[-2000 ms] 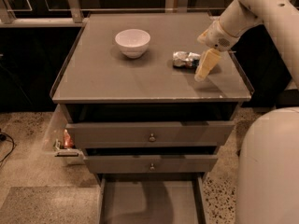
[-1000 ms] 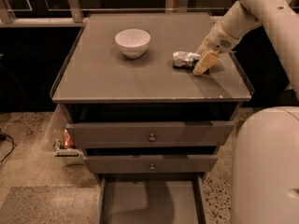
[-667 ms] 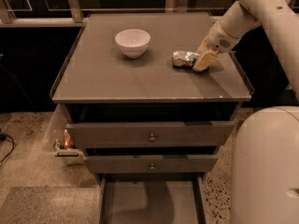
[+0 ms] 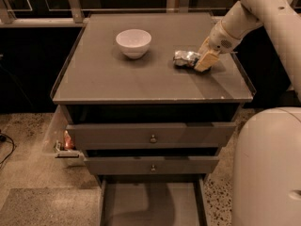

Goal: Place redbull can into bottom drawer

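The redbull can, small, crinkled and silver, lies on its side on the cabinet top, to the right of the white bowl. My gripper is low over the top, right at the can's right end and touching or nearly touching it. The arm reaches in from the upper right. The bottom drawer is pulled out at the foot of the cabinet and shows a flat grey floor with nothing in it.
A white bowl stands at the back left of the top. Two knobbed drawers sit slightly open above the bottom one. My white base fills the lower right. A small object hangs at the cabinet's left side.
My gripper has come down and moved left, from the right of the can to its right end. The can has not moved.
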Controlling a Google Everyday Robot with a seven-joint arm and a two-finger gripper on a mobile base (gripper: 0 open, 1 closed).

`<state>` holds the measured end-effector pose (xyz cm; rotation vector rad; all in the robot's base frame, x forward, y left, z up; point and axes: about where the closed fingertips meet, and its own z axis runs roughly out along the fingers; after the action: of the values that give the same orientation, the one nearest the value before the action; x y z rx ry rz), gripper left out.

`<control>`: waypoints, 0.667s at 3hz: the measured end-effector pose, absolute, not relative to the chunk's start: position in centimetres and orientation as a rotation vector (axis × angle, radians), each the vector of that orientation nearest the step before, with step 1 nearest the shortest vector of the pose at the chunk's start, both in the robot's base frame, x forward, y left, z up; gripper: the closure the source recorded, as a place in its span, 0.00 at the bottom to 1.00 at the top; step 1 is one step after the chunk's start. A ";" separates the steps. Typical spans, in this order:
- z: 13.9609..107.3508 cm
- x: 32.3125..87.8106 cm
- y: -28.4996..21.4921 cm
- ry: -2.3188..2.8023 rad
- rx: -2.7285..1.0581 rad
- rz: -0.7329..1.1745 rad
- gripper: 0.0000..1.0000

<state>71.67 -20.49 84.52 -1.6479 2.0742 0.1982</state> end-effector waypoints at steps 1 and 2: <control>85.2 69.7 -20.6 2.043 -1.649 0.209 1.00; 87.3 64.8 -20.1 1.956 -1.692 0.249 1.00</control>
<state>64.82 -20.11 87.33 -1.6921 1.9564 0.2493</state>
